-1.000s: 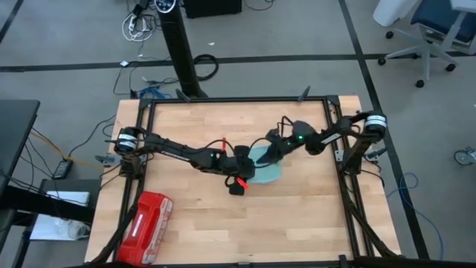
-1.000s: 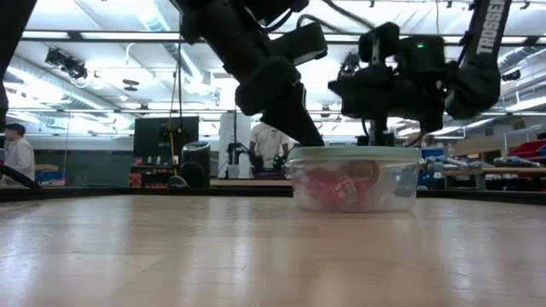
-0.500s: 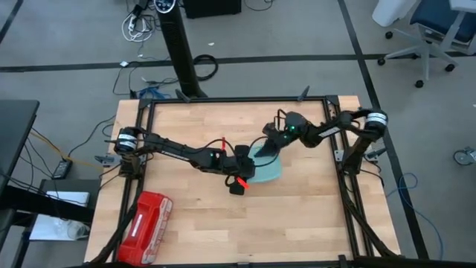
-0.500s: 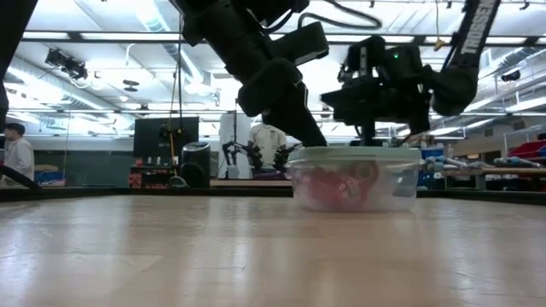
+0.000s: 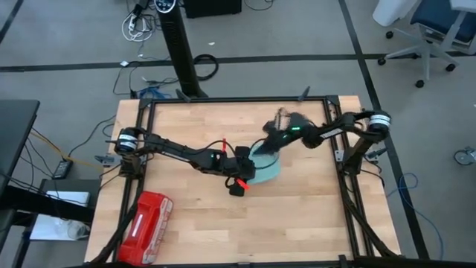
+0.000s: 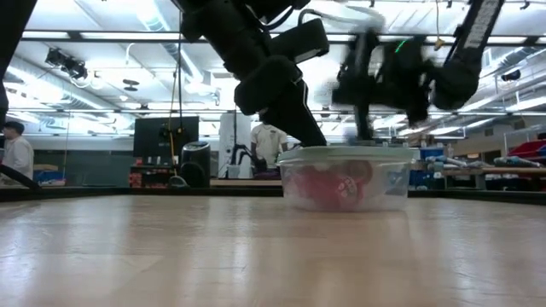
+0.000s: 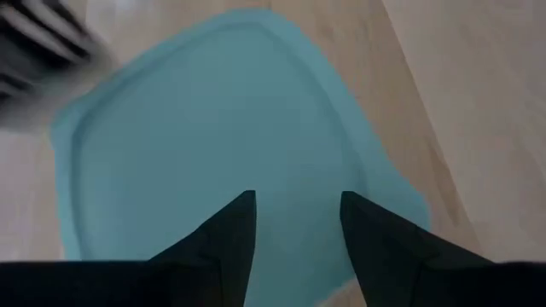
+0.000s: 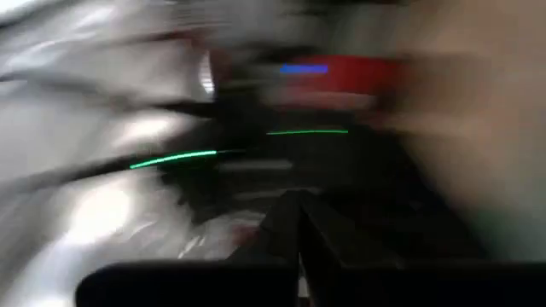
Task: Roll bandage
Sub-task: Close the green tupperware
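We see the bandage point(image 6: 337, 188) as a crumpled dusky-pink bundle inside the lidded clear container point(image 6: 294, 186), directly beneath our left claw point(image 7: 293, 223), fingers spread; our right claw point(image 8: 296, 223), pressed together, hovers just beyond.

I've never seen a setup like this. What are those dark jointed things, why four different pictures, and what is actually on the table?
They are two robot arms at a wooden table, each ending in a two-finger gripper. One picture looks straight down, one looks level across the table top, and two come from cameras on the arms' wrists. In the middle stands a clear plastic container with a teal lid and something pinkish-red inside. The left gripper hovers open just above the lid, holding nothing. The right gripper is at the container's far edge, shut; its own picture is too blurred to read. A red plastic case lies near a table corner.
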{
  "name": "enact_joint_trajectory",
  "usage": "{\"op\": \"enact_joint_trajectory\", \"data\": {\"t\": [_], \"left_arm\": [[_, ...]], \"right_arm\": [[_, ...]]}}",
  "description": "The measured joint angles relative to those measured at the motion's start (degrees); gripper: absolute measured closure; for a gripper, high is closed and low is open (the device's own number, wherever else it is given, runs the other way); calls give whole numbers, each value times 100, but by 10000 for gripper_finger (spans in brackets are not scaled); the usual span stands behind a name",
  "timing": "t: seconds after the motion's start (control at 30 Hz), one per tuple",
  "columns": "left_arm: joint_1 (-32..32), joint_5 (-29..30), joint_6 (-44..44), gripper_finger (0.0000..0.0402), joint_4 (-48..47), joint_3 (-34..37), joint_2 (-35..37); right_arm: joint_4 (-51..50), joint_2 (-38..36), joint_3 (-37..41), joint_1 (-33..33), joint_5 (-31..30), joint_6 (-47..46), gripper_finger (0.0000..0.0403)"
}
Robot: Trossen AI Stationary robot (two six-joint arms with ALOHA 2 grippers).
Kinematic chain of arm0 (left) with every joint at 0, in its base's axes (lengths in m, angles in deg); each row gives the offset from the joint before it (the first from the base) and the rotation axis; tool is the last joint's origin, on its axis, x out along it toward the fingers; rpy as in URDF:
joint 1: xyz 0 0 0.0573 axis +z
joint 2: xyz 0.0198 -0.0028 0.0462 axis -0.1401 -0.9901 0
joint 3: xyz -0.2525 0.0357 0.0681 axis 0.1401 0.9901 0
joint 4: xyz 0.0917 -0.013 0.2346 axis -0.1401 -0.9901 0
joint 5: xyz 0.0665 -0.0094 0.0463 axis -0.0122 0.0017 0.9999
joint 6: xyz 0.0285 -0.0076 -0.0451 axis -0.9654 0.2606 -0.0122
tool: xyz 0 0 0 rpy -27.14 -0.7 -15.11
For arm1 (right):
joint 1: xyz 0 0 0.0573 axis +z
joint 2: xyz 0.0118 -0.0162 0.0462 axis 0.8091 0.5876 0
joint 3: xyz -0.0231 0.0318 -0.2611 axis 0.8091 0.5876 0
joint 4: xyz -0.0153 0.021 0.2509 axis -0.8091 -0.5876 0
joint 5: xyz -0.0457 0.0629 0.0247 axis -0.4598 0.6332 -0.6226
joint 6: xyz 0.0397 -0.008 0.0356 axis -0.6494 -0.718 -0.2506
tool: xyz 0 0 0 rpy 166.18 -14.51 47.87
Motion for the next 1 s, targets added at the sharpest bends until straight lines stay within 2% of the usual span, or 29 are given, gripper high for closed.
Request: {"op": "enact_joint_trajectory", "data": {"t": [0.03,0.1,0.13,0.2,0.37,0.47,0.57,0.63,0.7,0.77,0.8,0.87,1.0], "left_arm": [[-4,14,-25,225,17,0,0],[-5,66,-37,225,90,-16,1],[-2,54,-12,225,53,-7,4],[4,62,-1,225,63,-13,4],[-3,79,-15,225,36,-13,4],[-5,77,-6,225,19,-13,4],[-5,89,2,225,-13,-13,9],[-5,97,3,225,-28,-13,9],[-8,110,-29,225,-31,-13,9],[-7,123,-43,225,-23,-15,9],[-2,129,-40,225,-34,-22,9],[12,135,-29,225,-41,-24,11],[15,151,-14,225,-62,-29,11]], "right_arm": [[-1092,98,-4,-63,-72,546,399],[-2075,338,-117,-169,35,1044,396],[-1797,411,-34,-228,248,1192,395],[-976,466,-4,-204,156,911,394],[1218,413,5,-87,148,-492,400],[1319,323,16,147,155,-1053,400],[1475,2,-25,386,107,-1025,398],[696,1,78,565,-19,-581,399],[-1081,95,251,765,-394,183,401],[-1804,169,253,859,-544,639,400],[-1590,229,323,858,-355,707,399],[-864,262,449,926,-439,566,395],[1157,309,498,1034,-436,-765,391]]}}
